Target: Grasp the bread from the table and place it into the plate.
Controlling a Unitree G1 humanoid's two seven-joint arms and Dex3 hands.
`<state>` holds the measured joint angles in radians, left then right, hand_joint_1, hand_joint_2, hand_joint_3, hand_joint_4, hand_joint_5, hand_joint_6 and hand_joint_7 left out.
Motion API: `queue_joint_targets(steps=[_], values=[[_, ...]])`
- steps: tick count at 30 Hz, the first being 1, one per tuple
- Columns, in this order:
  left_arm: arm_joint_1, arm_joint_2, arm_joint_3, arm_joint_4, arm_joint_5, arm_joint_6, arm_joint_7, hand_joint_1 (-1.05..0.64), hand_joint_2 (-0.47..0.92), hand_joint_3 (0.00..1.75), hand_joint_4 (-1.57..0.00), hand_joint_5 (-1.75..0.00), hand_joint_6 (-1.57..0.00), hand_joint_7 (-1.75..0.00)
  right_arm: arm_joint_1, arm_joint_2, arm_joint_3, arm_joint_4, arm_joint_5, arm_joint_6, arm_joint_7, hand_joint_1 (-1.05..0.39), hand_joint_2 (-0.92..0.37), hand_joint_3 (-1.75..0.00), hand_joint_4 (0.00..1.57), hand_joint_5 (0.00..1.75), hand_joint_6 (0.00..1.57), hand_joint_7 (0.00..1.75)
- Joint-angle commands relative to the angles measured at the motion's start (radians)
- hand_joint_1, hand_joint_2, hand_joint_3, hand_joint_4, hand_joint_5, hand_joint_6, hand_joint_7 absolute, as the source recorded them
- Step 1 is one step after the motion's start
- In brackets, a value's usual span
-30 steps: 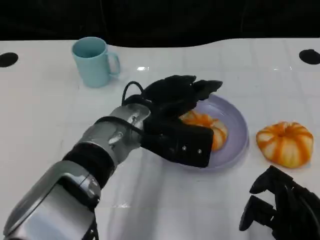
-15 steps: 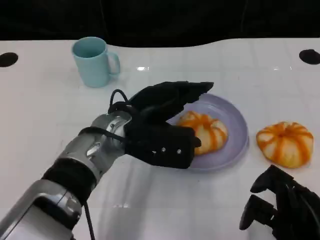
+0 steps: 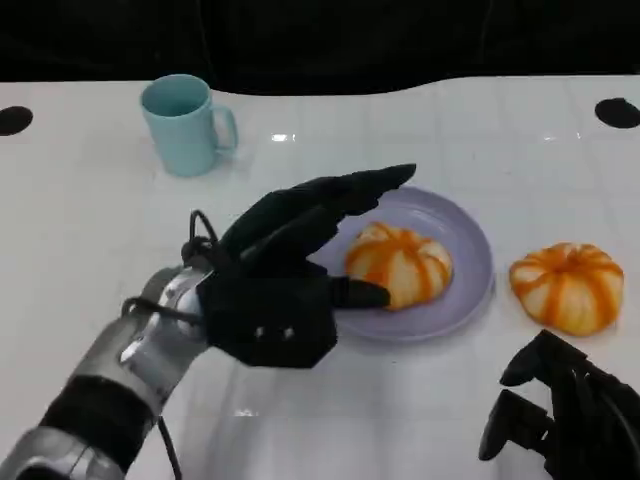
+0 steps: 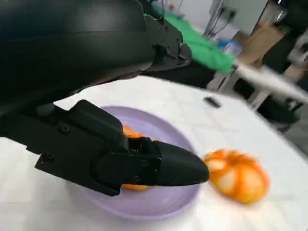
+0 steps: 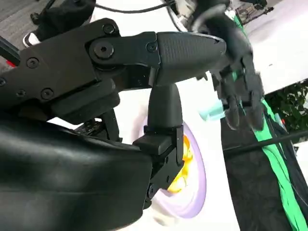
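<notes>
Withdrawn, empty, spread left hand (image 3: 275,300) leaves bread (image 3: 398,264) on plate (image 3: 465,235), partly hidden.

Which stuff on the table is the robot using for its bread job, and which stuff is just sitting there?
Part of the job:
- bread lying in the purple plate
- second bread on the table, right of the plate
- left hand, open beside the plate

Just sitting there:
- blue mug at the back
- right hand, idle at the near edge
</notes>
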<state>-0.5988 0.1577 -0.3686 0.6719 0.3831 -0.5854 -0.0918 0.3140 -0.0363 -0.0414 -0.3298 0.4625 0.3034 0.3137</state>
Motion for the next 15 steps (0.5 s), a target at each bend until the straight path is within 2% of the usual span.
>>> queue_joint_targets(steps=[1,6,12,15], values=[[0.041,-0.002,0.036,-0.002,-0.032,-0.042,0.015,-0.79,0.92,0.33,-0.27,-0.18,-0.23,-0.09,0.002,-0.01,-0.009,-0.011,0.006,0.004,-0.006,-0.51,-0.92,-0.46,0.63,1.75,0.45,1.67],[0.109,-0.034,0.091,-0.004,-0.183,-0.101,-0.069,-0.74,0.92,0.33,-0.29,-0.22,-0.27,-0.09,0.003,-0.013,-0.007,-0.012,0.004,-0.001,-0.001,-0.52,-0.92,-0.45,0.63,1.75,0.43,1.68],[0.2,-0.052,0.143,-0.072,-0.381,-0.096,-0.225,-0.73,0.92,0.32,-0.29,-0.26,-0.3,-0.1,0.003,-0.013,-0.005,-0.02,0.004,0.009,-0.008,-0.51,-0.92,-0.46,0.63,1.75,0.43,1.69],[0.248,-0.059,0.164,-0.131,-0.449,-0.055,-0.279,-0.7,0.92,0.29,-0.29,-0.52,-0.4,-0.09,0.004,-0.01,-0.002,-0.022,0.0,0.01,-0.015,-0.52,-0.92,-0.45,0.63,1.75,0.42,1.68]])
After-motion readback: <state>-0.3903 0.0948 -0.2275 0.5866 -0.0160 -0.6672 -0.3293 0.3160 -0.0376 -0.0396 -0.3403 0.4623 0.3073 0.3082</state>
